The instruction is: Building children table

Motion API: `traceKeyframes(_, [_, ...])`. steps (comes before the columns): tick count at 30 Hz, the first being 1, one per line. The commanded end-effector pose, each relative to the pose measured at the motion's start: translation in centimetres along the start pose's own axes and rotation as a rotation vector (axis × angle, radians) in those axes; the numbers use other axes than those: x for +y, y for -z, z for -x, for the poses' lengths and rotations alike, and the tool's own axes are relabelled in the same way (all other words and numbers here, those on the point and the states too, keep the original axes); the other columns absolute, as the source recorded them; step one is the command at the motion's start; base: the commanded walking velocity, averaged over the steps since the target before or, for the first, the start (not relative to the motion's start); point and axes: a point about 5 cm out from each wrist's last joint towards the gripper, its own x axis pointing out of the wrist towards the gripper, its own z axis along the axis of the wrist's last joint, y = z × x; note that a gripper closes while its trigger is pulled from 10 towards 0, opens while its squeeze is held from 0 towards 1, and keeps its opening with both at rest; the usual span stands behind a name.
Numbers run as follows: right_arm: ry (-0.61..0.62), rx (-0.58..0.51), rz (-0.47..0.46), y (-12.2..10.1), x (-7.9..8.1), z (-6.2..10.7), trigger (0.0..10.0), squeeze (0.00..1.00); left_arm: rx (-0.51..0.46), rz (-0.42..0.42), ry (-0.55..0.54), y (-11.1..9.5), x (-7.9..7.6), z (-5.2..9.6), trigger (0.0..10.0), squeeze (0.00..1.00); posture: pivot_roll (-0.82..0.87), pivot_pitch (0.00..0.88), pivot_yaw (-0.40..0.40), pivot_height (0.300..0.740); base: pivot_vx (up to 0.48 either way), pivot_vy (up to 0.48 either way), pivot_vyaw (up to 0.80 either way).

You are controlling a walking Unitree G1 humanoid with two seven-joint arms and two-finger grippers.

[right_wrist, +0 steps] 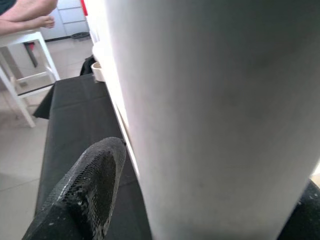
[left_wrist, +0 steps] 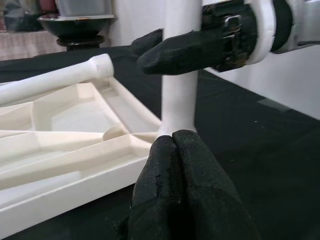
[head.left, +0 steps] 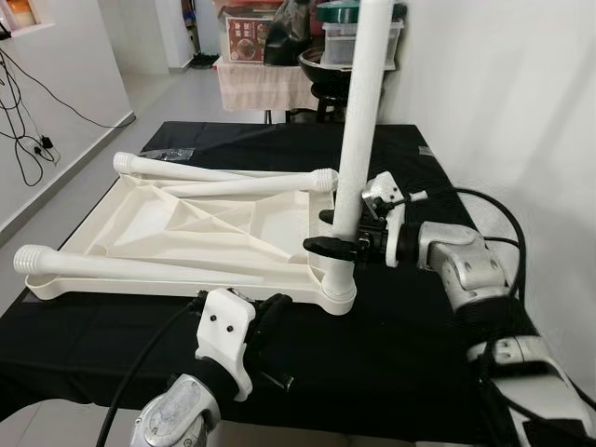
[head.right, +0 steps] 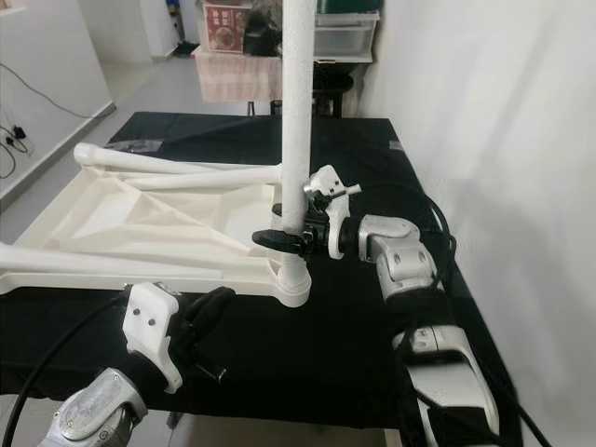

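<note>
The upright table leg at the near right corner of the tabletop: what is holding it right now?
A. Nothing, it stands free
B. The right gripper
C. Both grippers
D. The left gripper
B: the right gripper is closed around the upright leg just above its corner socket in the upturned tabletop, while the left gripper sits shut on the black cloth in front of that corner, holding nothing.

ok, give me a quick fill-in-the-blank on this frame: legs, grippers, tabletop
1. The right gripper is shut on the table leg that stands ____ in the tabletop's corner socket.
2. The white tabletop lies upside down on a ____ cloth.
3. Besides the standing leg, ____ more legs lie across the tabletop.
4. The left gripper, near the standing leg's base, has its fingers ____.

Missing words: upright; black; three; shut
</note>
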Motion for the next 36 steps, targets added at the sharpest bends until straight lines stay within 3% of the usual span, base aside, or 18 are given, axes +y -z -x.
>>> traceKeyframes(1, [-0.042, -0.007, 0.014, -0.5, 0.2, -0.8, 10.0, 0.0, 0.007, 0.005, 0.0, 0.3, -0.2, -0.1, 10.0, 0.0, 0.01, 0.0, -0.052, 0.74, 0.0, 0.0, 0.0])
traceKeyframes(3, [-0.042, -0.007, 0.014, -0.5, 0.2, -0.8, 10.0, 0.0, 0.007, 0.005, 0.0, 0.3, -0.2, -0.1, 10.0, 0.0, 0.01, 0.0, -0.052, 0.74, 0.0, 0.0, 0.0])
traceKeyframes(5, [-0.102, -0.023, -0.006, -0.6, 0.0, -0.7, 0.0, 0.0, 0.006, 0.01, 0.002, 0.3, -0.3, -0.2, 10.0, 0.0, 0.01, 0.0, -0.052, 0.74, 0.0, 0.0, 0.0])
traceKeyframes(12, [-0.121, -0.037, -0.01, -0.4, -0.3, 0.2, 0.0, 0.0, 0.003, 0.015, 0.005, 0.3, -0.4, -0.2, 10.0, 0.0, -0.01, 0.0, -0.048, 0.74, 0.0, 0.0, 0.0])
traceKeyframes(17, [0.037, -0.044, 0.002, -0.1, -0.9, 1.2, 0.0, 0.0, -0.001, 0.016, 0.006, 0.2, -0.4, -0.3, 10.0, 0.0, -0.02, 0.0, -0.051, 0.74, 0.0, 0.0, 0.0])
traceKeyframes(19, [0.225, -0.042, -0.03, 1.3, -0.5, 1.2, 0.0, 0.0, -0.004, 0.015, 0.005, 0.1, -0.4, -0.2, 10.0, 0.0, -0.03, 0.0, -0.053, 0.74, 0.0, 0.0, 0.0])
traceKeyframes(20, [0.344, -0.064, -0.094, 2.3, 0.1, 0.9, 0.0, 0.0, -0.006, 0.014, 0.004, 0.0, -0.2, -0.1, 10.0, 0.0, -0.05, 0.004, -0.044, 0.74, 0.0, 0.0, 0.0])
traceKeyframes(21, [0.344, -0.064, -0.094, 2.3, 0.1, 0.9, 0.0, 0.0, -0.006, 0.014, 0.004, 0.0, -0.2, -0.1, 10.0, 0.0, -0.05, 0.004, -0.044, 0.74, 0.0, 0.0, 0.0])
traceKeyframes(22, [0.629, -0.105, -0.227, 4.3, 1.3, 0.3, 0.0, 0.0, -0.007, 0.013, 0.004, -0.1, -0.1, 0.0, 10.0, 0.0, -0.07, 0.012, -0.032, 0.74, 0.0, 0.0, 0.0])
traceKeyframes(23, [0.793, -0.08, -0.359, 6.6, 3.5, 0.1, 0.0, 0.0, -0.007, 0.013, 0.004, -0.1, 0.0, 0.0, 10.0, 0.0, -0.07, 0.012, -0.032, 0.74, 0.0, 0.0, 0.0])
traceKeyframes(25, [0.717, -0.053, -0.08, 6.1, 7.7, -2.1, 0.0, 0.0, -0.004, 0.012, 0.007, -0.1, 0.2, -0.1, 10.0, 0.0, -0.08, 0.012, -0.016, 0.74, 0.0, 0.0, 0.0])
traceKeyframes(26, [0.612, -0.035, -0.025, 6.1, 8.5, -3.1, 0.0, 0.0, -0.003, 0.013, 0.012, 0.0, 0.1, -0.1, 10.0, 0.0, -0.08, 0.004, -0.021, 0.74, 0.0, 0.0, 0.0])
traceKeyframes(29, [0.562, -0.024, -0.006, 6.2, 8.7, -3.6, 0.0, 0.0, -0.003, 0.013, 0.015, 0.0, 0.1, -0.1, 10.0, 0.0, -0.08, 0.004, -0.021, 0.74, 0.0, 0.0, 0.0])
traceKeyframes(30, [0.581, -0.011, -0.049, 6.6, 8.1, -3.5, 0.0, 0.0, -0.004, 0.016, 0.02, 0.0, 0.1, -0.2, 10.0, 0.0, -0.05, 0.002, -0.038, 0.74, 0.0, 0.0, 0.0])
traceKeyframes(34, [0.598, -0.009, -0.074, 6.7, 7.5, -3.3, 0.0, 0.0, -0.007, 0.011, 0.014, -0.1, 0.0, -0.2, 10.0, 0.0, -0.07, 0.002, -0.034, 0.74, 0.0, 0.0, 0.0])
traceKeyframes(35, [0.616, -0.002, -0.086, 6.7, 7.4, -3.1, 10.0, 0.0, -0.01, 0.009, 0.009, -0.1, 0.0, -0.2, 10.0, 0.0, -0.07, 0.0, -0.034, 0.74, 0.0, 0.0, 0.0])
traceKeyframes(36, [0.599, -0.01, -0.114, 6.4, 7.3, -2.9, 10.0, 0.0, -0.012, 0.007, 0.005, -0.1, 0.1, -0.2, 10.0, 0.0, -0.07, 0.0, -0.034, 0.74, 0.0, 0.0, 0.0])
